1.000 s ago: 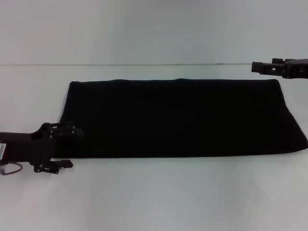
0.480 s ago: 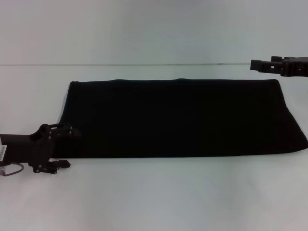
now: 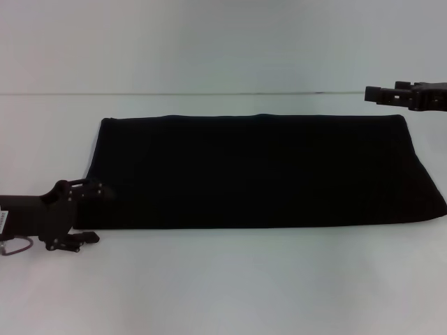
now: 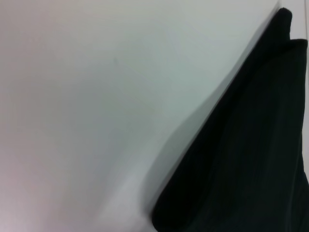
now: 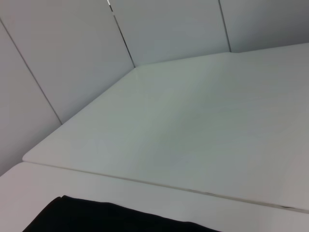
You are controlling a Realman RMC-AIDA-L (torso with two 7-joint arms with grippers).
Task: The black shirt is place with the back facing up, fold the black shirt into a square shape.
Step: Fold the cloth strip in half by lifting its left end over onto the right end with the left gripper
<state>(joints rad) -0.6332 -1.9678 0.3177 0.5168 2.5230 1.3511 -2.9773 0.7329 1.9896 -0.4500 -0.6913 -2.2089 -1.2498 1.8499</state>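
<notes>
Now, shirt: the black shirt [image 3: 258, 171] lies flat on the white worktop [image 3: 223, 286], folded into one long wide strip.
Shirt edges: the far edge runs straight; the right end slants out toward the near corner.
Left hand: the left hand [image 3: 82, 213] sits low at the shirt's near left corner, one finger over the cloth and one on the worktop just past the near edge. The fingers are spread apart and hold nothing.
Left wrist view: shows the shirt's [image 4: 251, 154] folded edge raised a little, with shadow under it.
Right hand: the right hand [image 3: 371, 93] hangs above the far right corner; it is open and holds nothing.
</notes>
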